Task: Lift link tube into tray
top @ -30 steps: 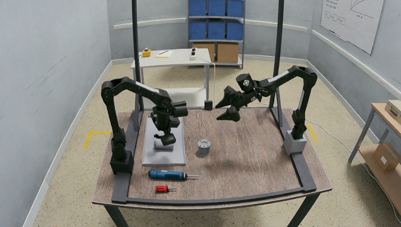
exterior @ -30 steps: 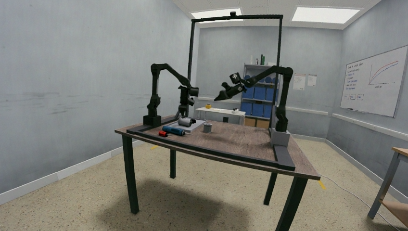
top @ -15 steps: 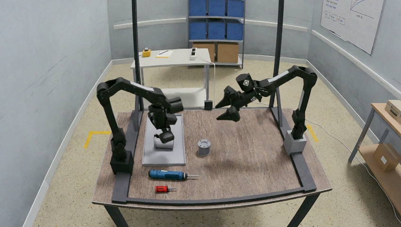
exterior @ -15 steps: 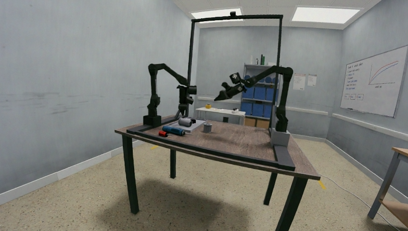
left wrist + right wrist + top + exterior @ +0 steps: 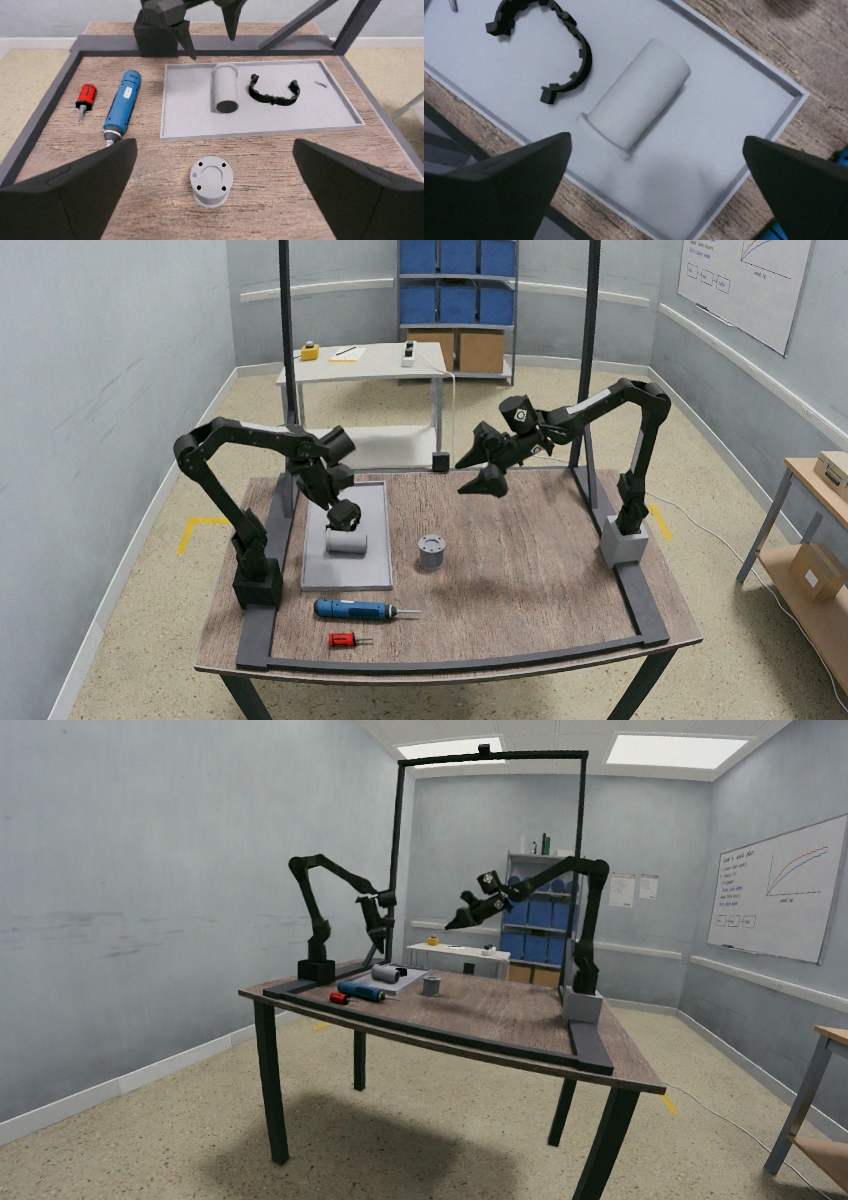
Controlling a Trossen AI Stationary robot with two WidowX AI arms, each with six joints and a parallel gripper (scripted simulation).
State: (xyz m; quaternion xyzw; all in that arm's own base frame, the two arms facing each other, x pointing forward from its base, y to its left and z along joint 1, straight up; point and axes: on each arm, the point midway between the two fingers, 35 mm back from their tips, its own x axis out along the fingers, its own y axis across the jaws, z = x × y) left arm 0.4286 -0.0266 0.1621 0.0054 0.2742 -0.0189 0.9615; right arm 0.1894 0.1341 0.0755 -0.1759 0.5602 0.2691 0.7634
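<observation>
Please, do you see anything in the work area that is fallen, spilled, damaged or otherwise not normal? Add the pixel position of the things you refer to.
Nothing stands out. The joint module (image 5: 432,554) (image 5: 432,986) (image 5: 211,181) stands upright, and the link tube (image 5: 346,542) (image 5: 385,973) (image 5: 225,89) (image 5: 639,95) lies in the tray (image 5: 348,587) (image 5: 411,979) (image 5: 187,120) (image 5: 729,115), as wanted. I see no spill.
</observation>
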